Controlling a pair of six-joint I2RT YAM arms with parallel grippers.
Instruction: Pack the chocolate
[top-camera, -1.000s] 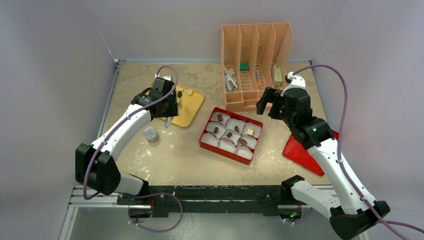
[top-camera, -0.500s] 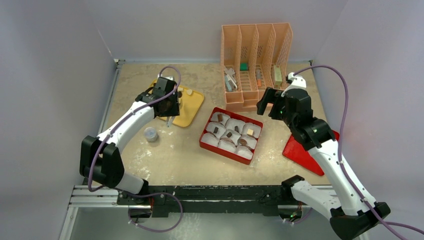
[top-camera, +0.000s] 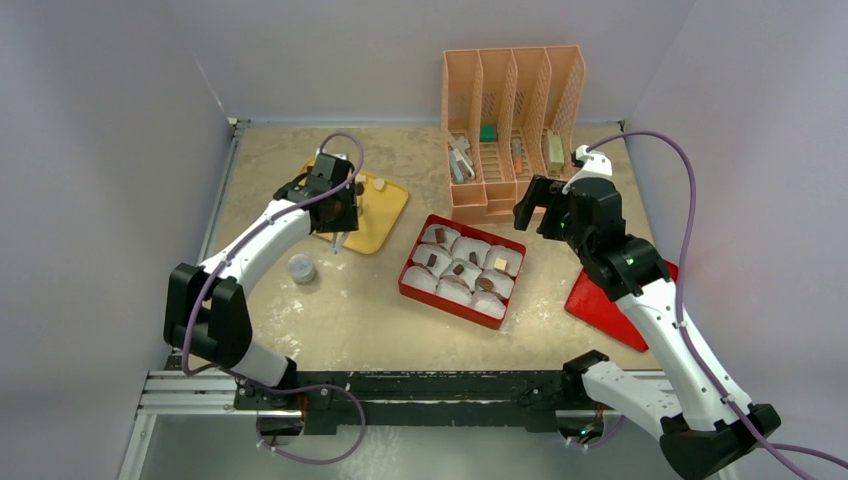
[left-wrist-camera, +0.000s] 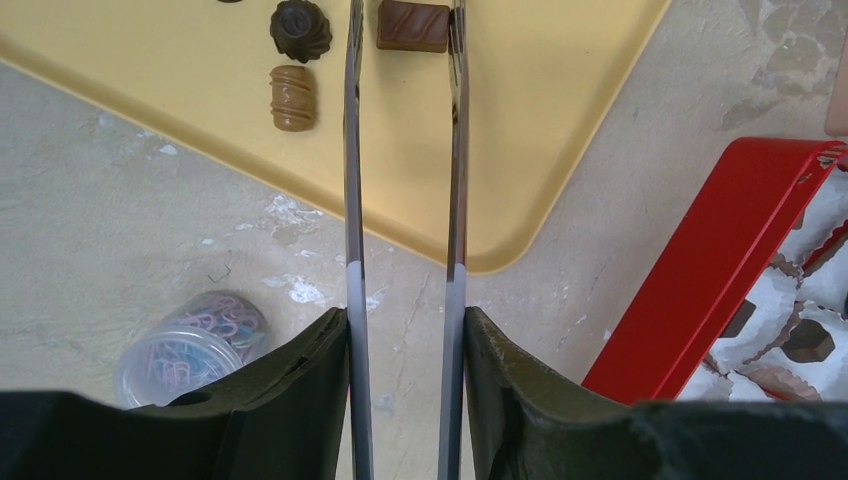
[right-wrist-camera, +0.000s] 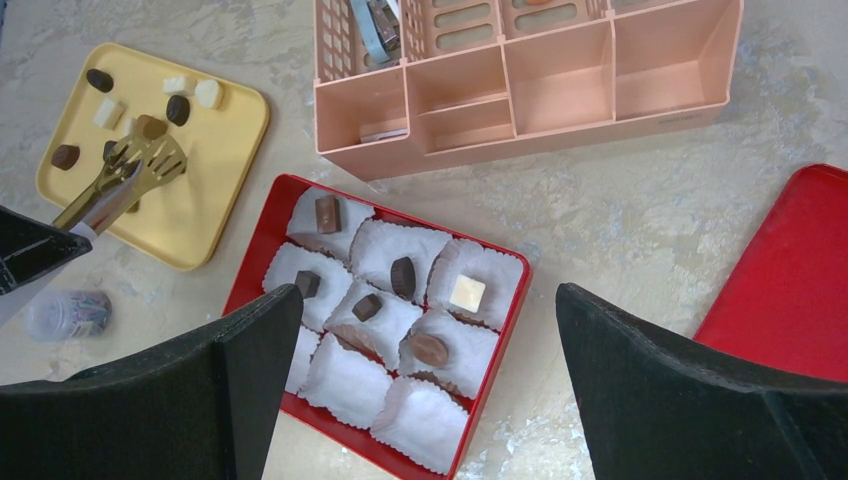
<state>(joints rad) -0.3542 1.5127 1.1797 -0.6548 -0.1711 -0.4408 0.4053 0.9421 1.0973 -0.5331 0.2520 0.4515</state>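
Left arm: elbow swinging inward toward frame centre, left hand (left-wrist-camera: 405, 330) creeping lower over yellow tray (left-wrist-camera: 560, 120). Left hand clenching tongs (left-wrist-camera: 353, 200). Tong tips straddling rectangular brown chocolate (left-wrist-camera: 412, 25) at top of wrist view; contact unclear. Judging: next pick lining up, nothing lifting yet. Loose chocolates (left-wrist-camera: 292, 97) lying on tray beside it. Six more sitting in red box (right-wrist-camera: 258, 250), centre. Right hand (right-wrist-camera: 428, 295) hanging released, spread wide, to right of box, not moving.

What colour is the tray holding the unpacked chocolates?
The tray is yellow, clearest in the right wrist view.
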